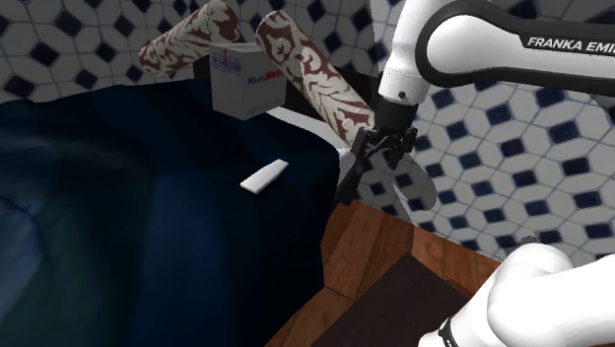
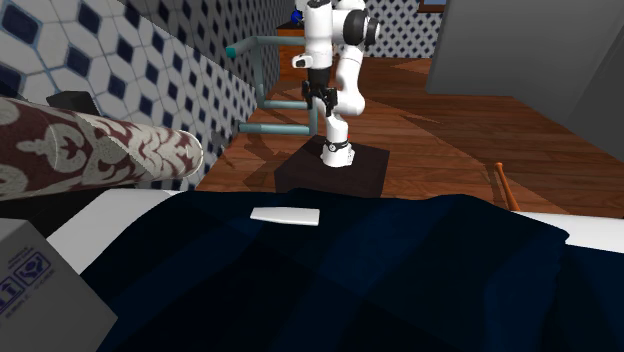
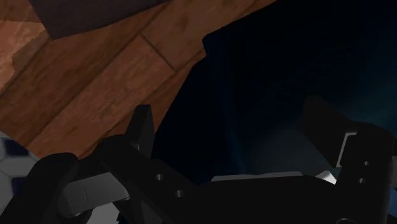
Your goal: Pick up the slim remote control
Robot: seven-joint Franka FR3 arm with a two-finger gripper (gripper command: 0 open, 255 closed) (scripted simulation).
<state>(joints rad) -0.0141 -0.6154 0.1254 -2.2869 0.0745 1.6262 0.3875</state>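
The slim remote [image 1: 264, 177] is a flat white bar lying on the dark blue blanket [image 1: 148, 227], near the bed's edge; in the second exterior view the remote [image 2: 286, 216] lies on the blanket's side toward the arm. My gripper [image 1: 353, 177] hangs beyond the bed's edge, to the shoulder view's right of the remote and clear of it. The gripper [image 2: 323, 112] also appears far behind the remote, above the stand. In the wrist view my gripper [image 3: 232, 127] is open; its fingers [image 3: 143, 127] stand wide apart with nothing between them, over the blanket's edge and the wooden floor [image 3: 95, 76].
A white box [image 1: 246, 79] sits on the bed behind the remote, between two patterned bolsters [image 1: 315, 74]. The dark stand [image 2: 333, 168] rests on the wooden floor. Blue-and-white tiled walls [image 1: 512, 148] surround the bed. A teal rail [image 2: 270, 100] stands near the arm.
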